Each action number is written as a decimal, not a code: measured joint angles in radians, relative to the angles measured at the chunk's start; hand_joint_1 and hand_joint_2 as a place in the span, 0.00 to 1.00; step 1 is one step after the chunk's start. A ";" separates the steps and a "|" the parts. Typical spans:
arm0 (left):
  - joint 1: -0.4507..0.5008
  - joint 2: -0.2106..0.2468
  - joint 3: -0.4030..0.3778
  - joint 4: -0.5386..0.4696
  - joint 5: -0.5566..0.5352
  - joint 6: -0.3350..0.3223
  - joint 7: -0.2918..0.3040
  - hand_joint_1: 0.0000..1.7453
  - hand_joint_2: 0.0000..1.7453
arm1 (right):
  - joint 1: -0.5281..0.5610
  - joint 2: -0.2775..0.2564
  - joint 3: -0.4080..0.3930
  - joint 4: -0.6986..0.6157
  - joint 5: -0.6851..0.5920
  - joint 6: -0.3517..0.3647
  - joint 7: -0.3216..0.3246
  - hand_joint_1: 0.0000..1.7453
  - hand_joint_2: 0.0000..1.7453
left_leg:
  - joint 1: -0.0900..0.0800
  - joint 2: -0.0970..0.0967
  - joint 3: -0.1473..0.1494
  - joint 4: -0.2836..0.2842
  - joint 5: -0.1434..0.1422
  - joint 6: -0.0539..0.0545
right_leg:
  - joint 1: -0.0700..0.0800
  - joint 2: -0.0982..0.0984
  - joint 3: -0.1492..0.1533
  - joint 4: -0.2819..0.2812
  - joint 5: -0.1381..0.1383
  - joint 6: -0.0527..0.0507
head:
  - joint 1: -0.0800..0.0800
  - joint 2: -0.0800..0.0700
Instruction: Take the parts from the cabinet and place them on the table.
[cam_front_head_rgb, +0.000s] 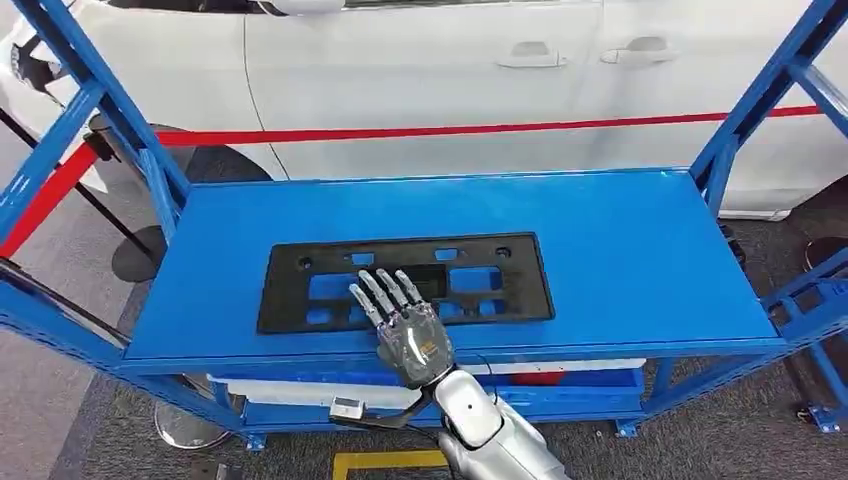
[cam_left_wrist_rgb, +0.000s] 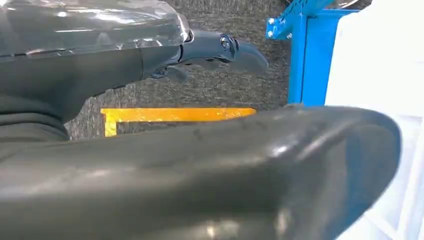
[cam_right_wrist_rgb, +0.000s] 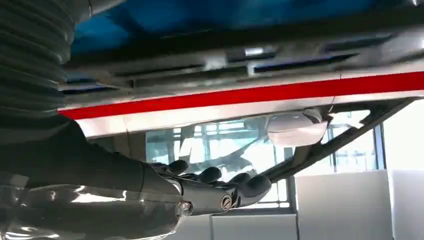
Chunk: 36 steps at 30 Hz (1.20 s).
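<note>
1 black plastic plate (cam_front_head_rgb: 405, 281), a flat rectangular part pierced with cutouts, lies on the top of a blue metal table (cam_front_head_rgb: 620, 250) in the head view, set left of the middle and near the front edge. The robot's right hand (cam_front_head_rgb: 405, 325) reaches in from below with its fingers (cam_front_head_rgb: 385, 292) straight and spread, stretched over the near edge of the plate; it grips nothing, and whether the fingertips touch the part cannot be told from this angle. The silver right arm (cam_front_head_rgb: 480, 420) rises from the lower edge of the picture, crossing in front of the table's lower shelf (cam_front_head_rgb: 300, 395), where pale and red things lie partly hidden.

Behind the table stands a white car (cam_front_head_rgb: 450, 80), with a red barrier tape (cam_front_head_rgb: 450, 130) stretched across in front of it. Blue uprights (cam_front_head_rgb: 100, 100) frame the table at both sides. A yellow floor marking (cam_front_head_rgb: 385, 462) lies on the grey carpet below.

In the right wrist view, that hand (cam_right_wrist_rgb: 220, 192) shows its dark fingers extended side by side, holding nothing.

In the left wrist view, the left hand (cam_left_wrist_rgb: 210, 52) shows dark fingers extended above the grey carpet, with a yellow line (cam_left_wrist_rgb: 175, 115) and a blue frame leg (cam_left_wrist_rgb: 305, 60) beyond; a large grey thumb (cam_left_wrist_rgb: 200, 175) lies across the foreground, and nothing is held.
</note>
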<state>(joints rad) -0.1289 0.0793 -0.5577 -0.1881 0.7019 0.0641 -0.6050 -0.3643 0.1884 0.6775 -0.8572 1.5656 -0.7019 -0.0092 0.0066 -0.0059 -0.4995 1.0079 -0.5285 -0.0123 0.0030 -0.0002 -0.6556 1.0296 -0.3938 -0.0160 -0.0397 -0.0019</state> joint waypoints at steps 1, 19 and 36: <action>0.000 0.000 0.000 0.000 0.000 0.000 -0.001 0.00 0.00 | 0.001 0.000 -0.003 -0.003 0.001 0.000 0.000 0.00 1.00 | -0.001 -0.001 -0.003 -0.005 0.011 0.008 | -0.002 0.000 0.000 0.000 0.003 0.005 | 0.002 0.000; 0.009 -0.001 0.000 0.001 -0.002 -0.005 0.000 0.00 0.00 | 0.044 -0.005 -0.024 -0.041 0.002 0.000 -0.005 0.00 1.00 | -0.002 0.006 -0.025 -0.010 0.042 0.009 | 0.001 0.002 0.043 -0.008 -0.037 0.005 | 0.005 0.000; 0.015 -0.006 0.000 0.002 0.003 -0.016 0.005 0.00 0.00 | 0.027 0.001 -0.040 -0.037 0.002 0.000 0.006 0.00 1.00 | 0.009 0.004 -0.065 0.005 0.073 0.023 | -0.007 0.003 0.060 0.016 -0.079 0.028 | 0.005 0.000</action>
<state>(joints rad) -0.1141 0.0732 -0.5581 -0.1858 0.7054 0.0477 -0.6004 -0.3378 0.1892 0.6371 -0.8942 1.5679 -0.7019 -0.0027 0.0157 -0.0022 -0.5649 1.0128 -0.4553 0.0102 -0.0038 0.0030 -0.5952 1.0453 -0.4727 0.0117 -0.0351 -0.0019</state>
